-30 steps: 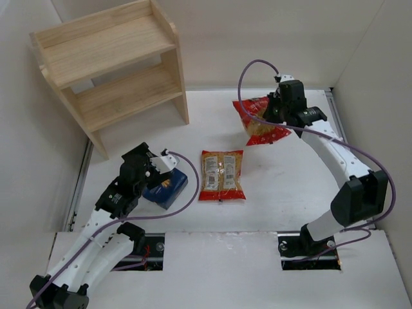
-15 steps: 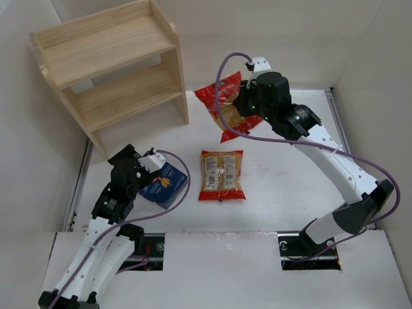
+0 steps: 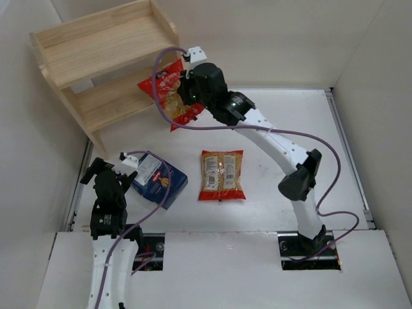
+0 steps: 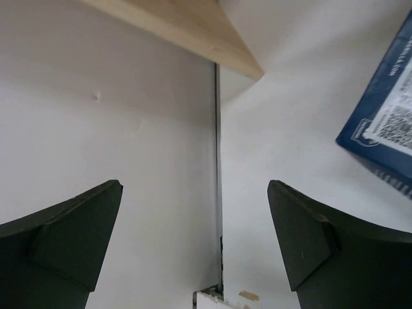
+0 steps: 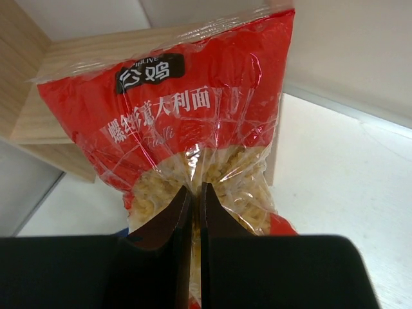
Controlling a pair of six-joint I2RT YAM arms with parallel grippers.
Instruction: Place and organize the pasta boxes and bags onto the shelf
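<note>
- The right gripper (image 5: 192,193) had its fingers pressed together, pinching the clear plastic of a pasta bag (image 5: 193,116) near the middle of its yellow pasta.
- That bag hung in the air, tilted, its red band with white characters pointing away from the wrist.
- It was held just in front of the right side panel of the shelf (image 3: 103,58), level with the lower tier; I could not tell whether it touched the wood.
- The left gripper (image 4: 194,187) stood wide open and held nothing.
- It hovered at the near left of the table (image 3: 277,129), just left of the blue box (image 3: 158,183), which lay flat.
- The second bag (image 3: 222,175) lay flat, labels up, in the middle of the table, right of the box and apart from it.
- The shelf stood in the far left corner.
</note>
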